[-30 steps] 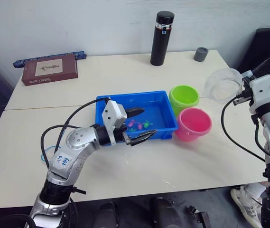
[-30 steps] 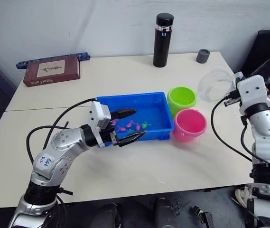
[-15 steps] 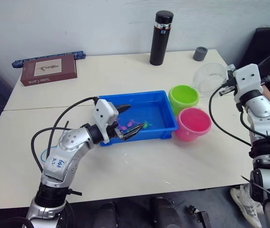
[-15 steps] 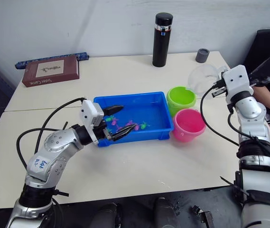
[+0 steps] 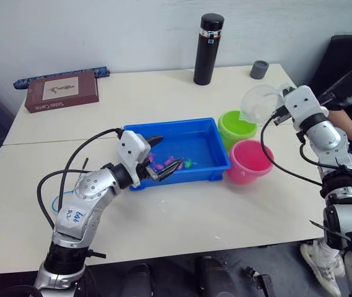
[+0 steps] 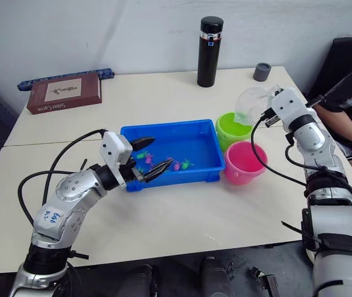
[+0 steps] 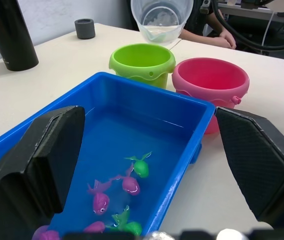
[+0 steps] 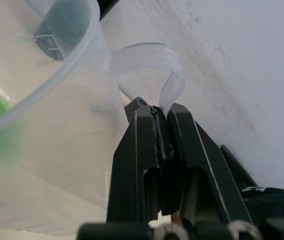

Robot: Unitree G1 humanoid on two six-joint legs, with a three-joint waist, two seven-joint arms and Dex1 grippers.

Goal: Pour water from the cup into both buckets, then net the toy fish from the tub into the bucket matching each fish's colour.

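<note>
Two claws working here: our left claw (image 5: pixel 162 154) is hanging wide open over the near-left end of the blue tub (image 5: pixel 216 140), where the little toy fish (image 7: pixel 141 166) are sitting. Further right, we're pinching the clear cup (image 5: pixel 257 103) by its handle with the right claw (image 8: pixel 160 116), tipping it above the green bucket (image 5: pixel 237 125), pink bucket (image 5: pixel 250 161) just beside.

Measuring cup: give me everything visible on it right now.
The measuring cup is clear, colourless plastic with a looped strap handle. The right gripper is shut on that handle, its fingers pinching it. The cup is tipped, mouth toward the green bucket, held in the air just above its rim. A little water sits inside.
</note>
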